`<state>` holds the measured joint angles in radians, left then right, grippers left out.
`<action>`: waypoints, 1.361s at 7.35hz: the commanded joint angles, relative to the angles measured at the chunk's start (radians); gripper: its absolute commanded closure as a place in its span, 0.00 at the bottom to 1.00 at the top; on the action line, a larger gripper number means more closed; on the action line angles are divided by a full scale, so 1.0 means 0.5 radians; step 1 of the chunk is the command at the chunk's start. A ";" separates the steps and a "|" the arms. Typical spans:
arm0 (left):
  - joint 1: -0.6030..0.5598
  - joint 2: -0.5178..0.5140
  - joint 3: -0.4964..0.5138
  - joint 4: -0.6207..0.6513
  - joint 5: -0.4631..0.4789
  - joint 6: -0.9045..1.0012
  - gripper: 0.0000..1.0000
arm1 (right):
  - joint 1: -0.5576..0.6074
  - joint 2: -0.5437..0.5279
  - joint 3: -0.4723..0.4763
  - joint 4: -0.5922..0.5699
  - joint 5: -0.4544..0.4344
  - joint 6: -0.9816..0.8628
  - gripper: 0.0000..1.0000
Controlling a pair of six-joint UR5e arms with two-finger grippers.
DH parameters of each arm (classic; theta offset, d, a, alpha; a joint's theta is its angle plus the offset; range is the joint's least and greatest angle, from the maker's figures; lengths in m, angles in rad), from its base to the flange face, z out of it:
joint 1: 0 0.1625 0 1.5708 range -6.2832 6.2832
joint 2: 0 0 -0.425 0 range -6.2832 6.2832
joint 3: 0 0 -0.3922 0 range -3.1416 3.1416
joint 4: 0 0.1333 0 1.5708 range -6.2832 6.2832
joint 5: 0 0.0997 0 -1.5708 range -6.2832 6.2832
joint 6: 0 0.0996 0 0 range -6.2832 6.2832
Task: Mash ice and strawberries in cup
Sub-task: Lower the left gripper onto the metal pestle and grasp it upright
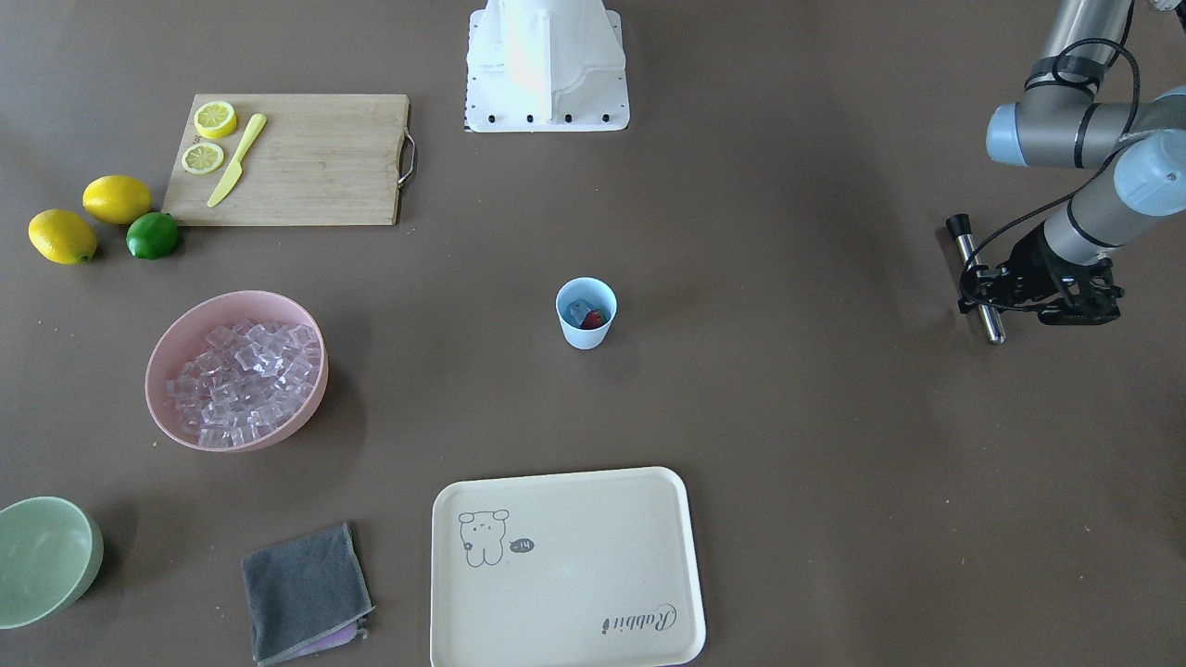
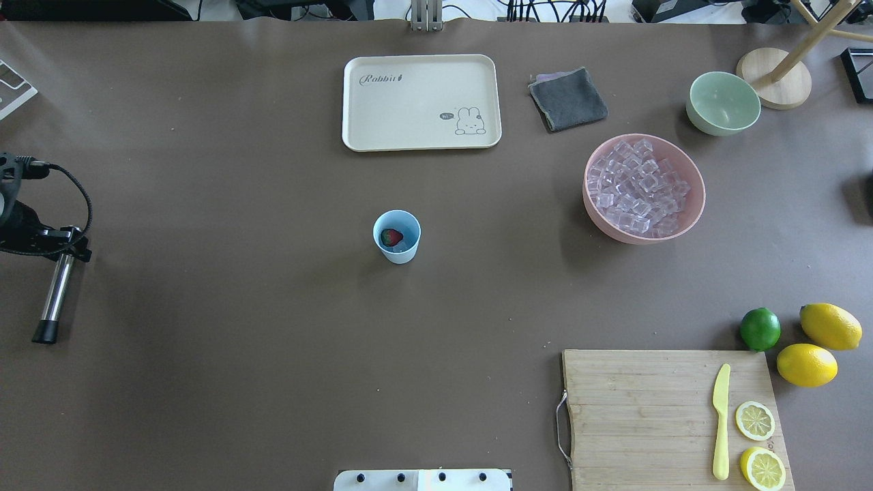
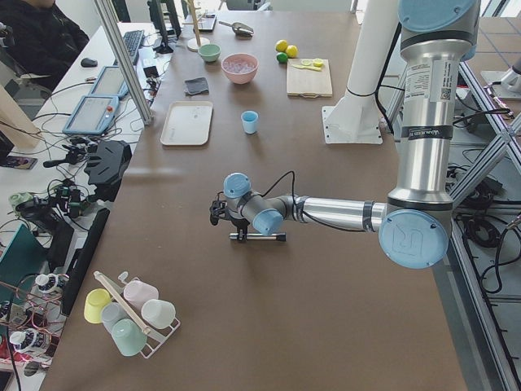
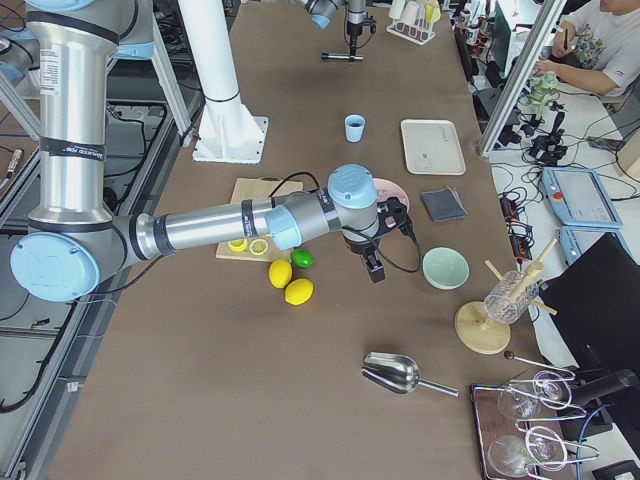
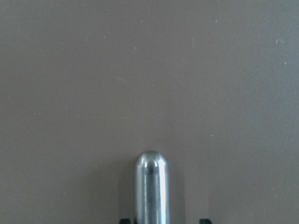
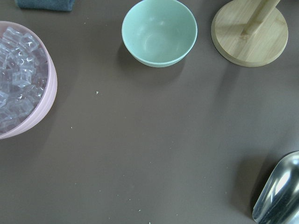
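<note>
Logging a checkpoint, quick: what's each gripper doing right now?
Left gripper: half open, closing on the metal muddler.
Right gripper: empty, hovering over the table; open or closed cannot be told, seen only from the side view.

left gripper (image 1: 978, 285) closes on a horizontal metal rod (image 1: 990, 320); right arm (image 4: 220, 225) stretches out.

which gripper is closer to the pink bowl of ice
Right. The right gripper hovers just beside the pink bowl; the left gripper, closing on the metal muddler, is far across the table, beyond the cup.
</note>
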<state>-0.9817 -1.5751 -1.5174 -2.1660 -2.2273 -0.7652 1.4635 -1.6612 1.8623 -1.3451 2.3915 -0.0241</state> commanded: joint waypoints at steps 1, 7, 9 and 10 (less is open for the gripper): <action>0.003 -0.001 0.007 0.000 0.000 0.003 0.47 | 0.000 0.000 0.000 0.003 0.000 0.002 0.01; 0.012 -0.028 -0.235 -0.006 0.439 0.003 1.00 | 0.000 -0.006 0.003 -0.003 -0.003 0.011 0.01; 0.012 -0.192 -0.336 -0.003 0.644 -0.131 1.00 | 0.000 -0.009 -0.003 -0.003 0.009 0.018 0.01; 0.012 -0.346 -0.352 0.006 0.848 -0.336 1.00 | 0.000 -0.043 0.003 -0.003 0.021 0.018 0.01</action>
<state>-0.9756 -1.6651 -1.6743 -2.1677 -1.9035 -0.8333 1.4634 -1.6693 1.8623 -1.3467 2.3958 -0.0162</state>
